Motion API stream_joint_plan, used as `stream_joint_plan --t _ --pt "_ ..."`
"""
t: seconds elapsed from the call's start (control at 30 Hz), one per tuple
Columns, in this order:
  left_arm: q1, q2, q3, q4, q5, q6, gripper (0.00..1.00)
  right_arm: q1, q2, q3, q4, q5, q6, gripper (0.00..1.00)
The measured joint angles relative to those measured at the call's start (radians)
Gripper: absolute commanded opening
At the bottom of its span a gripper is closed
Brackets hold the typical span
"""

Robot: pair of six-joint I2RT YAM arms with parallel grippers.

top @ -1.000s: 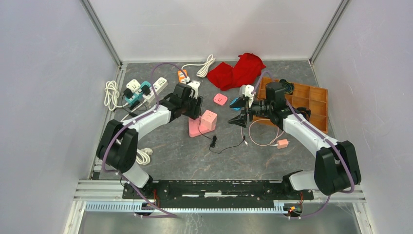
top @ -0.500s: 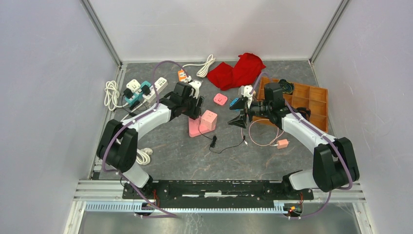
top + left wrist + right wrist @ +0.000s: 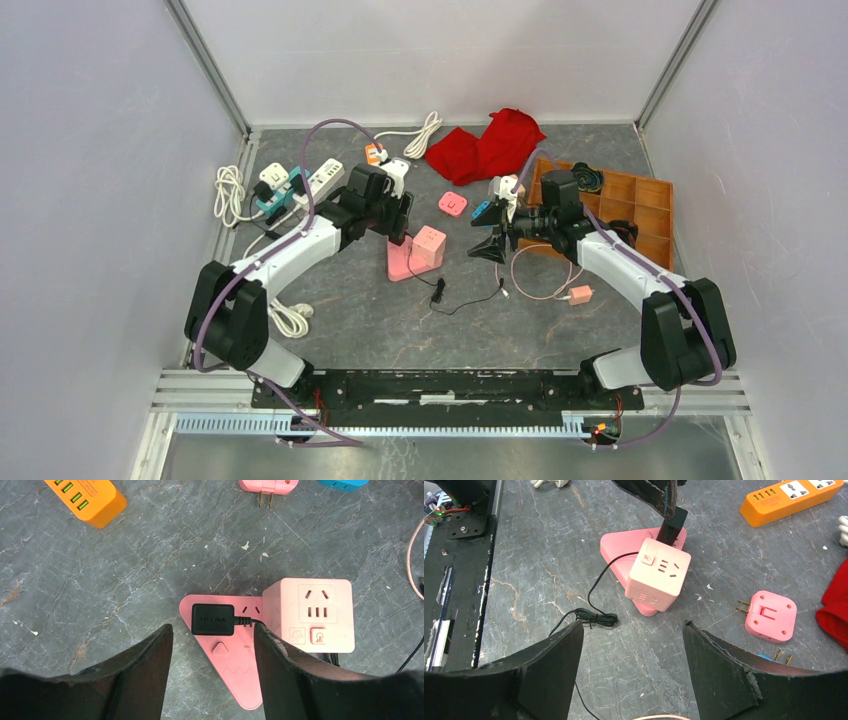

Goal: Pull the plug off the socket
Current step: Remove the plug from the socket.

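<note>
Tilted over the black plug [image 3: 213, 619] in the pink socket [image 3: 233, 676], left claw [image 3: 212, 630] apart; right claw [image 3: 632, 623] apart too.

My left gripper [image 3: 212, 630] hangs open, the black TP-LINK plug [image 3: 213, 619] between its fingers, seated in the pink triangular socket [image 3: 235, 680] beside a pink cube socket [image 3: 312, 610].

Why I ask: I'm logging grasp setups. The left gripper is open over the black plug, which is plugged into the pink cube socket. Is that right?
Not quite. The black plug sits in the flat pink triangular socket, beside the pink cube socket, not in it, as the left wrist view shows. The left gripper is open over it.
</note>
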State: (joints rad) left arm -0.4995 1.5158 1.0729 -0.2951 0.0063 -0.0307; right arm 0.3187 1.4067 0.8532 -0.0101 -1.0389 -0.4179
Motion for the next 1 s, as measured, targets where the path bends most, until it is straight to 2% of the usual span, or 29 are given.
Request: stream_joint_plan --t 0.43,0.77,0.8,0.87,1.0 --pt "0.0 0.085 0.0 -0.029 -0.002 0.032 0.64 0.0 0.001 0.0 -0.014 0.0 -0.004 0.79" --pt "0.001 0.152 0.017 -0.049 0.0 0.032 0.56 0.0 0.003 0.0 -0.031 -0.001 -0.011 0.79" --pt "0.001 0.156 0.019 -0.049 0.001 0.032 0.54 0.0 0.003 0.0 -0.031 -0.002 -0.012 0.79" --pt "0.001 0.162 0.022 -0.05 0.004 0.032 0.39 0.0 0.003 0.0 -0.034 -0.004 -0.014 0.79" --pt "0.001 0.165 0.025 -0.051 0.008 0.035 0.23 0.0 0.003 0.0 -0.034 -0.006 -0.014 0.78"
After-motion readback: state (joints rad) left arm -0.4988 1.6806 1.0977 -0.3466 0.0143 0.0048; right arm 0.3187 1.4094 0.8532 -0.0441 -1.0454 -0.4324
